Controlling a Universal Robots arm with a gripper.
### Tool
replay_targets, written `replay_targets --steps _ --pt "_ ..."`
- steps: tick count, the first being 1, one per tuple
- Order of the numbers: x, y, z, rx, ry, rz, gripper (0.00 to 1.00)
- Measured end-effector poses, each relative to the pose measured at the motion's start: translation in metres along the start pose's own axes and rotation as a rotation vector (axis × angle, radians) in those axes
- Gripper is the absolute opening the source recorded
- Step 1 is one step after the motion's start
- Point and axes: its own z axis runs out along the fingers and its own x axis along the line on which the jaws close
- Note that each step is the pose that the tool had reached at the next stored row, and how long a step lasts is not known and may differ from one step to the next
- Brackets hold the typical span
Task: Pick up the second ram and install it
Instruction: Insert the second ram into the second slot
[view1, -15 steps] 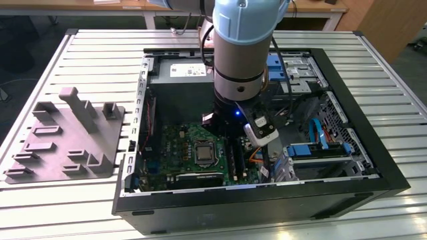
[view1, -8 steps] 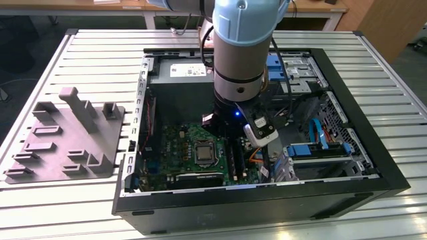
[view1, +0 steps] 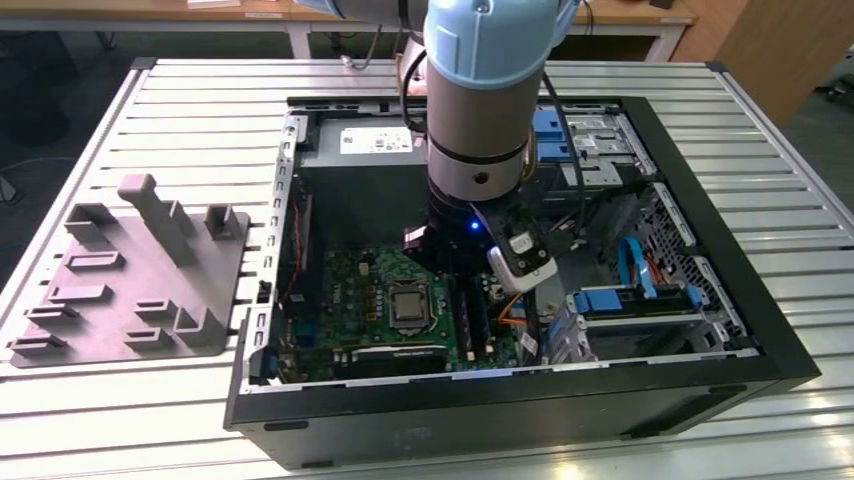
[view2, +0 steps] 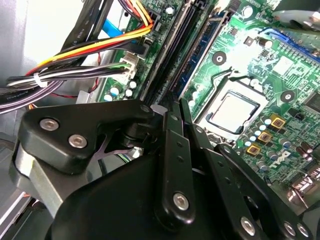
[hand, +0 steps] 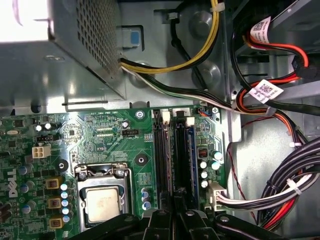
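Beside the processor (hand: 102, 202), on the side towards the cable bundles, the second ram (hand: 180, 155) stood on edge in one of the long memory slots of the green motherboard (hand: 100, 135), with a blue slot just past it and a black slot between it and the processor. The gripper (hand: 180, 197) sat over the middle of that stick, its black fingers (view2: 172, 130) drawn together and clamped on the thin dark card; in the second wrist view the gripper (view2: 179, 106) came to a narrow point just beside the processor's metal frame.

Writing showed in several places, though none is repeated here. Small white print ran along the board's edge beyond the processor, white letters lay on the board at the far side of the processor from the ram, and two white barcode tags (hand: 267, 90) hung on the red and black cables well beyond the slots.

In the exterior view the arm (view1: 481, 100) reached down into the open computer case (view1: 747, 370), just to the exterior view's right of the processor. The power supply (view1: 360, 150), bearing a white sticker, lay behind the processor. A grey fixture (view1: 134, 280) rested on the slatted table (view1: 200, 100), well apart from the case.
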Motion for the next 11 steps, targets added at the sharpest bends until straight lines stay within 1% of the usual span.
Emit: replay_targets --steps 5,11 --pt "0.0005 0.0 0.0019 0.0014 0.0001 0.0 0.13" --pt "0.0014 0.0005 0.003 0.001 -0.0001 0.0 0.13"
